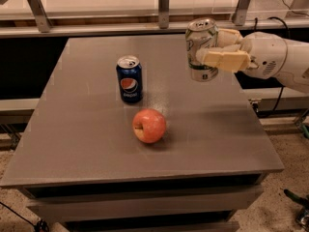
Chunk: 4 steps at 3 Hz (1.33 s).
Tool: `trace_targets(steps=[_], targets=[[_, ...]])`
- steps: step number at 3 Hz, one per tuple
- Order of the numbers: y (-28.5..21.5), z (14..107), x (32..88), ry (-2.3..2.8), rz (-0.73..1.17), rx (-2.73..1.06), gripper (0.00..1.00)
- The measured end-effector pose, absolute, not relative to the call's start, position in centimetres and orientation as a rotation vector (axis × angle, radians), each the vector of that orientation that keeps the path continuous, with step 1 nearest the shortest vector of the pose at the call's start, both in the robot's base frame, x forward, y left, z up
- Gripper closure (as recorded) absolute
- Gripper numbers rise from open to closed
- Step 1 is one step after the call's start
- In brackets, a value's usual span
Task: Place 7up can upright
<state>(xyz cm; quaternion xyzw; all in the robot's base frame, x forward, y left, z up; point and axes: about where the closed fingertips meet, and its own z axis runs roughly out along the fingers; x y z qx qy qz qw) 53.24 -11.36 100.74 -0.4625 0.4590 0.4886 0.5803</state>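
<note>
Here the tool (208,52) clamps the upright 7up can (201,48).

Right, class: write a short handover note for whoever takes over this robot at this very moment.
End effector: shut on the 7up can, over the table's right rear.
7up can: upright in the grip; its base is clear of the table.
Pepsi can and apple: on the table, apart from it, to its left.
Done: can grasped, held upright.
Left: set it on bare table, release, withdraw.
</note>
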Motion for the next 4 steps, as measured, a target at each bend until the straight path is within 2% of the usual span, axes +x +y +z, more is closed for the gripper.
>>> trace_targets(steps=[4], targets=[[-15.2,94.1,53.0,1.026,1.137,-1.035,1.00]])
